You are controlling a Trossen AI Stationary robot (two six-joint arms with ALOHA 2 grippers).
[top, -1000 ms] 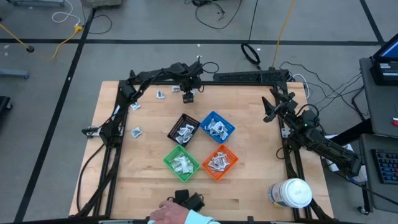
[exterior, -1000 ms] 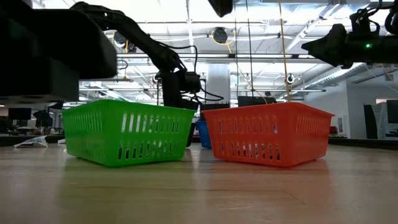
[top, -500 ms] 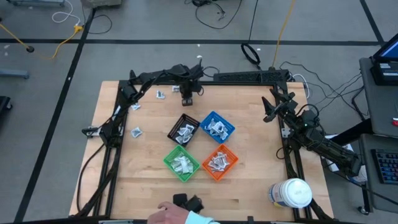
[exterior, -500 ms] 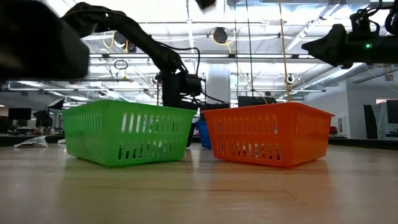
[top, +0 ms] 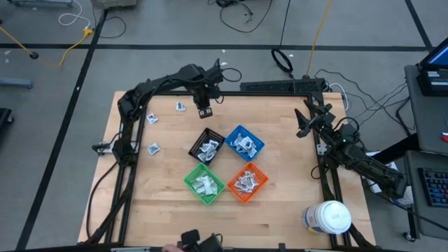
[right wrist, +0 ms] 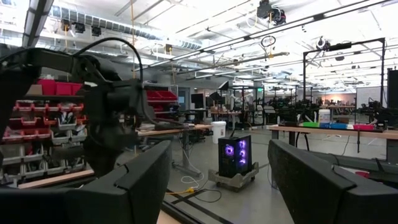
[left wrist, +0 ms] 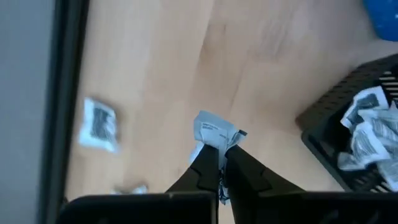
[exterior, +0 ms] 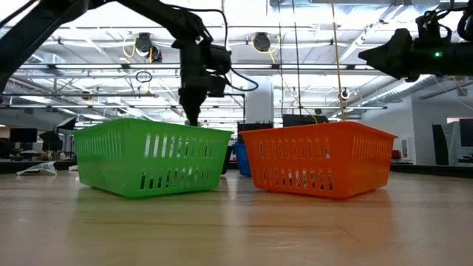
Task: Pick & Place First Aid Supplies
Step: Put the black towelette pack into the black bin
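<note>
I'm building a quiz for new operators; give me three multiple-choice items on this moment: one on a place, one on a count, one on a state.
1. Where does the white jar stand?
A. By the table's near right corner
B. Between the bins
C. At the far left edge

2. How many loose packets lie on the bare table left of the bins?
A. None
B. Three
C. Nine

3. What is the left gripper doing?
A. Hanging open
B. Shut on a white packet
C. Holding the black bin

Answers: 1 A, the high view shows it there. 2 B, three lie apart on the wood. 3 B, the left wrist view shows the jaws pinching it.
</note>
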